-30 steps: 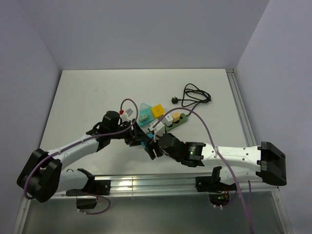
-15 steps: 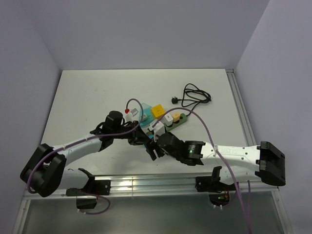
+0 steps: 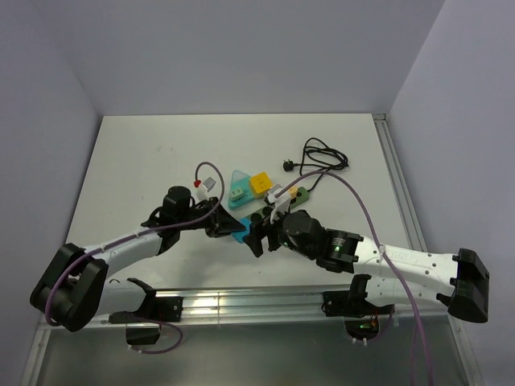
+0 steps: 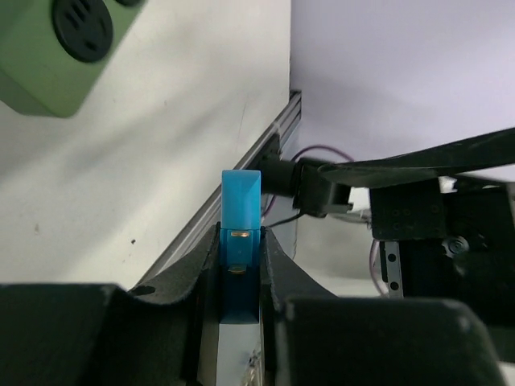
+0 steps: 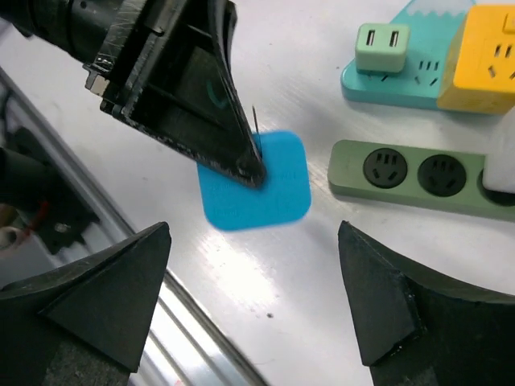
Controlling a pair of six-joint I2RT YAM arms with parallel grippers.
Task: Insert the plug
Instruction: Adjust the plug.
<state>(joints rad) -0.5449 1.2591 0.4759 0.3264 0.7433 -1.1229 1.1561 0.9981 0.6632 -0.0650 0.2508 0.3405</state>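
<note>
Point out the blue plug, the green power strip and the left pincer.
blue plug (image 5: 273,193): right wrist view, its flat face.
green power strip (image 5: 413,181): right wrist view, body between two sockets.
left pincer (image 4: 240,235): left wrist view, midway between its fingertips.

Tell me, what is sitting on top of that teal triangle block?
A pale green adapter with two slots sits on the teal triangle block. Free socket holes show beside it. Whatever lies beneath the adapter, prongs or socket, is covered.
</note>
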